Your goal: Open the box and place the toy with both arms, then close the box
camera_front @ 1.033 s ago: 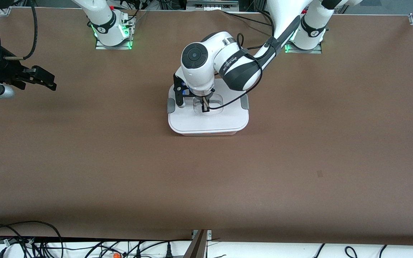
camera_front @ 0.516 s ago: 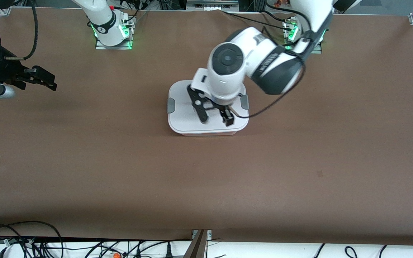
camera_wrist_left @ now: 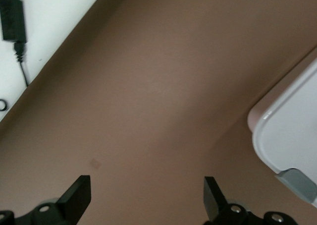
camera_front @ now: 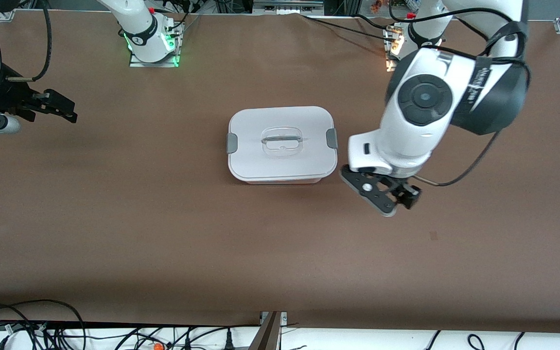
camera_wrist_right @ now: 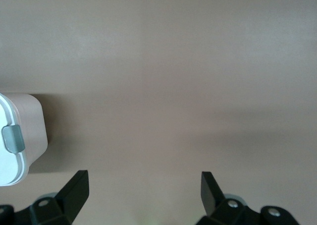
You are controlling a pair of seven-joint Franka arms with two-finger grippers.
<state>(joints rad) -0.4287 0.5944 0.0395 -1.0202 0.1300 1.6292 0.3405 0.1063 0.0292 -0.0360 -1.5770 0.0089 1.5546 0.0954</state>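
Since the earlier frames your left arm has swung away from the box (camera_front: 282, 144): a second ago its gripper was down on the lid's handle, half a second ago it hung just above the lid with fingers spread, and now the left gripper (camera_front: 391, 197) is up in the air over bare table (camera_front: 163, 218) beside the box, toward the left arm's end. Its fingers (camera_wrist_left: 77, 195) stand wide apart and hold nothing; in the left wrist view you can see the brown tabletop between them and one corner of the box with a grey clip (camera_wrist_left: 297, 183) at the edge.

You will find the box in the middle of the table, in the same spot as before, with the white lid (camera_front: 282, 133) seated flat on it, the clear handle (camera_front: 282, 141) in the lid's recess and a grey clip at each short end. A thin pink strip of the tub shows under the lid's near edge. The toy is not visible in any view.

Your right arm waits as it did earlier, its gripper (camera_front: 59, 108) over the table's edge at the right arm's end, well apart from the box. Its fingers (camera_wrist_right: 74, 188) are also spread and empty, with the box's clipped end (camera_wrist_right: 14, 138) showing in the right wrist view.
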